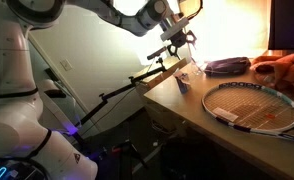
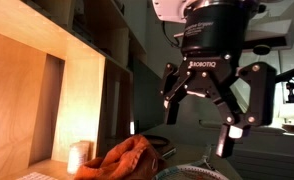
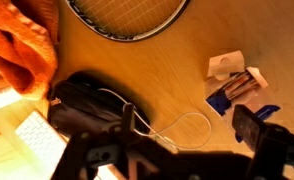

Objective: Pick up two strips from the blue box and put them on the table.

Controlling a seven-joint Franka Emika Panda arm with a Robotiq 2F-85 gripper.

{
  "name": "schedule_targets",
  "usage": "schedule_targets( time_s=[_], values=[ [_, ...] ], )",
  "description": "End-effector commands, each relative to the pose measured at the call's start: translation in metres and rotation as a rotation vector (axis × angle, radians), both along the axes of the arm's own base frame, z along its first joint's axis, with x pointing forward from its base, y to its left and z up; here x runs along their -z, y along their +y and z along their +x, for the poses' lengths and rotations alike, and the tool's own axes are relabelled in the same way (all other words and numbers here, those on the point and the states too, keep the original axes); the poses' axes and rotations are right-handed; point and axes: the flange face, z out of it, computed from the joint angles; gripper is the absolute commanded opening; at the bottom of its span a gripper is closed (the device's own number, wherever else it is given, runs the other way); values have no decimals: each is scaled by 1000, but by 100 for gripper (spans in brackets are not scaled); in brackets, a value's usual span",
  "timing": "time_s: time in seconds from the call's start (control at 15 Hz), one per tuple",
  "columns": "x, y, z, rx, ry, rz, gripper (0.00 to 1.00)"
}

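Note:
In the wrist view the small blue box (image 3: 227, 98) lies open on the tan table (image 3: 177, 75), with brownish strips (image 3: 245, 82) in it and a white paper flap (image 3: 225, 65) beside it. My gripper (image 3: 187, 140) is open and empty. It hangs above the table, with its right finger just below the box and its left finger over the dark pouch. In both exterior views the gripper (image 1: 177, 42) (image 2: 202, 115) is well above the tabletop (image 1: 202, 125) with its fingers spread.
A tennis racket (image 3: 127, 15) (image 1: 257, 105) lies on the table. A dark oval pouch (image 3: 92, 100) (image 1: 227, 66) has a white cord loop (image 3: 182, 125) trailing from it. An orange cloth (image 3: 22, 45) (image 2: 127, 160) is bunched beside the pouch. A white keyboard (image 3: 32, 140) is near the edge.

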Motion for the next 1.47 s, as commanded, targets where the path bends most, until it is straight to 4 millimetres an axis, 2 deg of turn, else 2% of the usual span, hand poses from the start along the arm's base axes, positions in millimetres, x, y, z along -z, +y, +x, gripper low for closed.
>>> schedule_targets(
  time_s=[0.0,0.2,0.47,0.93,1.4],
  values=[
    [-10,-7,-36,12,-2,-23,100],
    [-15,-12,-50,21,5,-27,100],
    [-13,-17,-58,29,24,-31,100],
    [-10,-5,-43,36,30,-12,100],
    [8,5,-26,39,43,5,100]
  ],
)
